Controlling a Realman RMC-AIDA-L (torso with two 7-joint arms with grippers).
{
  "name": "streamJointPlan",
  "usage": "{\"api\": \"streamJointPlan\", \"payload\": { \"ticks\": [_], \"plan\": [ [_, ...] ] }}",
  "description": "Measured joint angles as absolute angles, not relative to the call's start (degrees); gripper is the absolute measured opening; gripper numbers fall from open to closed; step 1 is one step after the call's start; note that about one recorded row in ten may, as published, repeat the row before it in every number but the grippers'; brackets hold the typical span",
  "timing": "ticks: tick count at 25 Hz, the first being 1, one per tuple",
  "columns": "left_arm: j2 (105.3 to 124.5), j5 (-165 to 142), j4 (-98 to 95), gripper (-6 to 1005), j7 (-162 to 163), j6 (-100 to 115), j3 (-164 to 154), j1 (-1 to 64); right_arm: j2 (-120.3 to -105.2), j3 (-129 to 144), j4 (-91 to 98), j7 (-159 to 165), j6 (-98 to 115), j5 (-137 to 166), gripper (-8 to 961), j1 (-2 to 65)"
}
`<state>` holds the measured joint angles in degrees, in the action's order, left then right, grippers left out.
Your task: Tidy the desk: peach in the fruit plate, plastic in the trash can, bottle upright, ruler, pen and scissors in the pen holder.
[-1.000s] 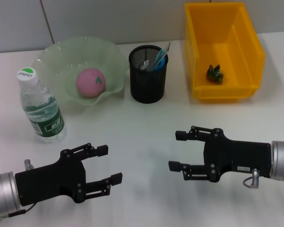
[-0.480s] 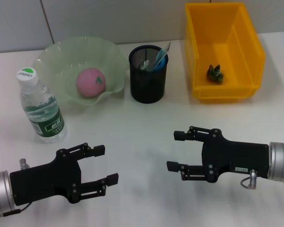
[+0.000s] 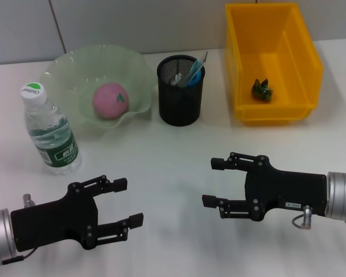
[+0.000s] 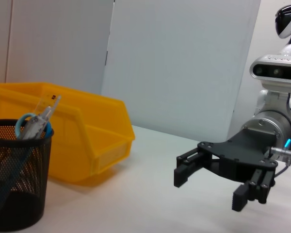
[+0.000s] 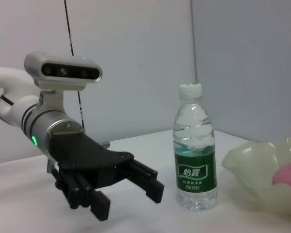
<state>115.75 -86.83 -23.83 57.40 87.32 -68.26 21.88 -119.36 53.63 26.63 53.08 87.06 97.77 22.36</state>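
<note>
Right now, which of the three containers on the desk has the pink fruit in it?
The pale green fruit plate, far left, holds the pink peach. The black mesh pen holder holds stationery; the yellow bin holds only a dark scrap.

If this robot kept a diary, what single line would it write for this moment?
left claw: open, empty | right claw: open, empty | peach: in plate | bottle: upright | plastic: in yellow bin

From my head camera I see the pink peach (image 3: 109, 100) in the pale green glass fruit plate (image 3: 66, 72) at the back left, the upright clear plastic water bottle (image 3: 49, 131) before it, the black mesh pen holder (image 3: 179, 99) to the plate's right, and the yellow plastic bin (image 3: 303, 66) holding a crumpled green plastic scrap (image 3: 262, 90) farthest right.
</note>
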Motion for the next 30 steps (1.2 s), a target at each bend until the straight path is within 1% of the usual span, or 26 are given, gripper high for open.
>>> {"api": "streamJointPlan", "payload": {
  "ticks": [30],
  "plan": [
    [115.83, -87.71, -24.44, 795, 57.99, 87.31, -67.98, 21.71, -119.35, 53.61, 25.93, 52.99, 86.4, 96.65, 779, 22.23]
  ]
}}
